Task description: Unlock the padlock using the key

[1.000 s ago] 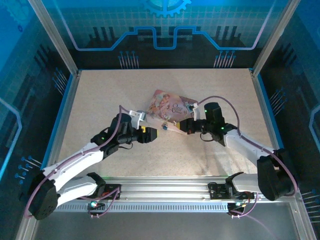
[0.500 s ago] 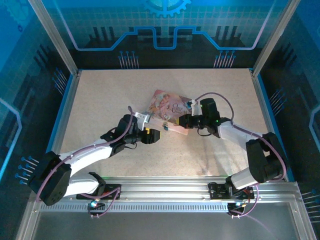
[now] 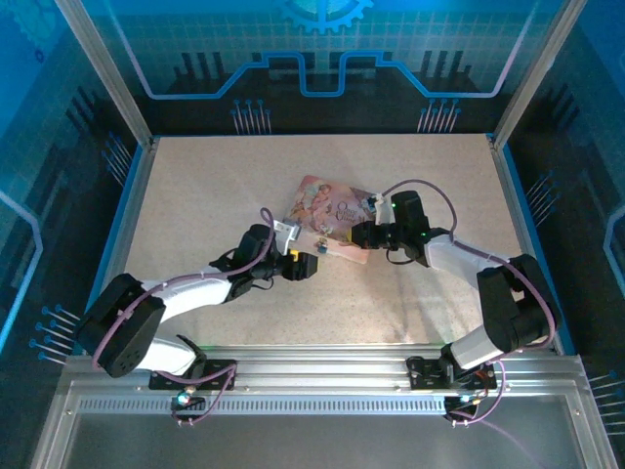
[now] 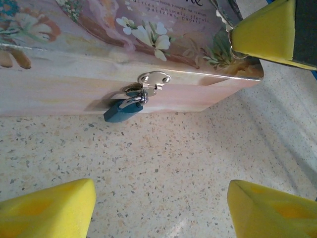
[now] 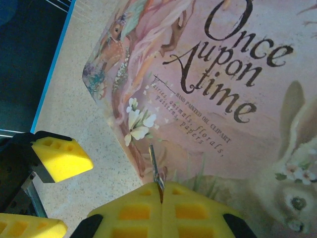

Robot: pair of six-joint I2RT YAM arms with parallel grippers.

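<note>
Logged a speckled beige tabletop (image 3: 215, 186) inside a blue-lit, metal-framed enclosure (image 3: 107, 88). Saw a pink illustrated rectangular tin box (image 3: 327, 207) lying flat between the two grippers. Found left gripper (image 4: 158, 210) low over the tabletop, yellow foam pads (image 4: 47, 208) spread wide apart, gripping nothing. Spotted the tiny blue-bodied padlock with silvery shackle (image 4: 122, 111) straight ahead of those pads, a little left of centre, hanging from the silver hasp (image 4: 154, 79) on the tin's front wall. Could not tell whether its body touched the table. Found right gripper (image 5: 161, 193) with pads pressed together, clamped on the thin silvery metal key (image 5: 155, 166). Noted the sliver sticking out past the fingertips, over the lid near its edge. In the left wrist view, saw the right gripper's pad up and to the right of the padlock, above the tin's corner. Noted key apart from padlock, off to its right.
</note>
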